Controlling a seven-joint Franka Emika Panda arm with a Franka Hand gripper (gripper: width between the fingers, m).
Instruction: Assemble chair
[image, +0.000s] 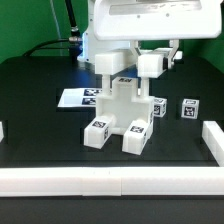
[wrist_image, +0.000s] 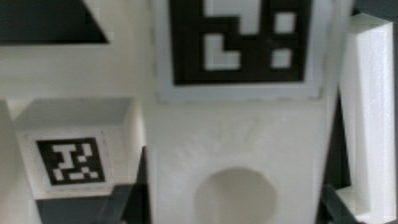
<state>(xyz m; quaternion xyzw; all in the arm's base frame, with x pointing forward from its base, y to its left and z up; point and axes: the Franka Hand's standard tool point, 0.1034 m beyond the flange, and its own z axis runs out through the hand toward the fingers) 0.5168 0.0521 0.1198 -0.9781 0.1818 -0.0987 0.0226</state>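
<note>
The chair stands partly joined at the table's middle: a glossy white seat block with tagged leg blocks at the front. My gripper hangs straight over it. In the wrist view a white slab with a large tag and an oval recess fills the space between the dark fingers. My gripper looks shut on this slab. A tagged leg block lies beside it.
A loose tagged white block lies to the exterior view's right. The marker board lies flat behind the chair on the left. White border rails run along the front and right.
</note>
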